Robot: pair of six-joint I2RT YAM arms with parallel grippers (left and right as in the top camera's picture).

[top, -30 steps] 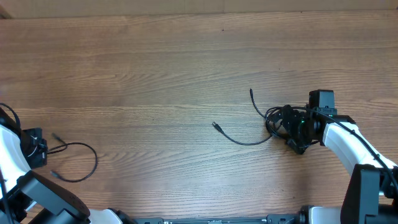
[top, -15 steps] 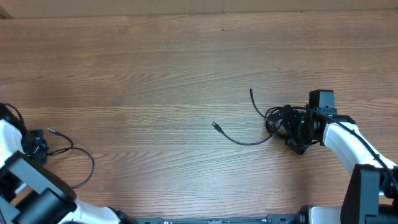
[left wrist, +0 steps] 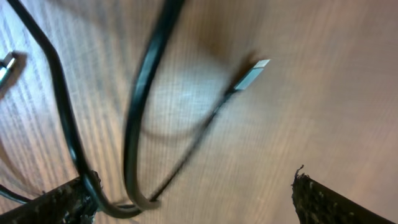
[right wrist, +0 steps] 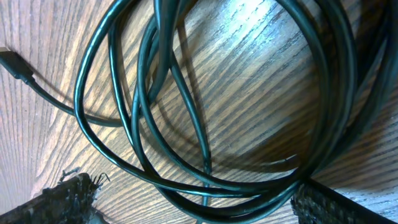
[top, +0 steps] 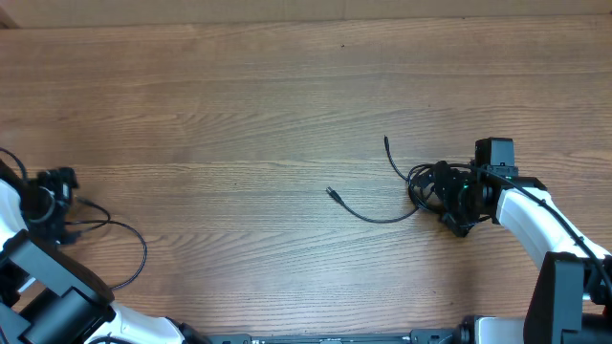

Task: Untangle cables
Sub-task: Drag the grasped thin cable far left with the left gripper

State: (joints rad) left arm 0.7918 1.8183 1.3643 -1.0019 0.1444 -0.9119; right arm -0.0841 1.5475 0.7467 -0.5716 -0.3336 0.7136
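Right gripper (right wrist: 193, 200), jaws spread, straddles the tangled thin black cables (top: 427, 186) at centre right; left gripper (left wrist: 186, 200) likewise released. Pinch one strand only.

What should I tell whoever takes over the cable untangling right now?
Left gripper: open, at far left, with one cable lying loose under it, not gripped.
Right gripper: open, straddling the tangle.
Done: one cable lies apart from the rest.
Left: the tangle is coiled, with only two tails sticking out. Those cables need pulling apart.
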